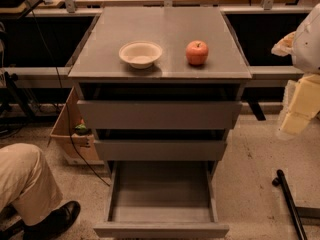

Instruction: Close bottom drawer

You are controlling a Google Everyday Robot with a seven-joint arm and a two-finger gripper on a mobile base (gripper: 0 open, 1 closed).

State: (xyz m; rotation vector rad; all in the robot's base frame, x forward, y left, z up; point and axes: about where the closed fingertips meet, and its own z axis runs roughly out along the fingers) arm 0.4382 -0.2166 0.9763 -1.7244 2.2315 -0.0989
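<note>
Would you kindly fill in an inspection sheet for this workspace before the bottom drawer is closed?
Surface: grey cabinet top carries a white bowl and a red apple.
Job's things: bottom drawer pulled far out, nothing seen inside.
Clutter: cardboard box on the floor, left of the cabinet.
Grippers: gripper at the right edge, beside the cabinet, apart from every drawer.
Cables: black cable runs down across the box.
Surroundings: person's leg and black shoe lower left; black bar lower right.
</note>
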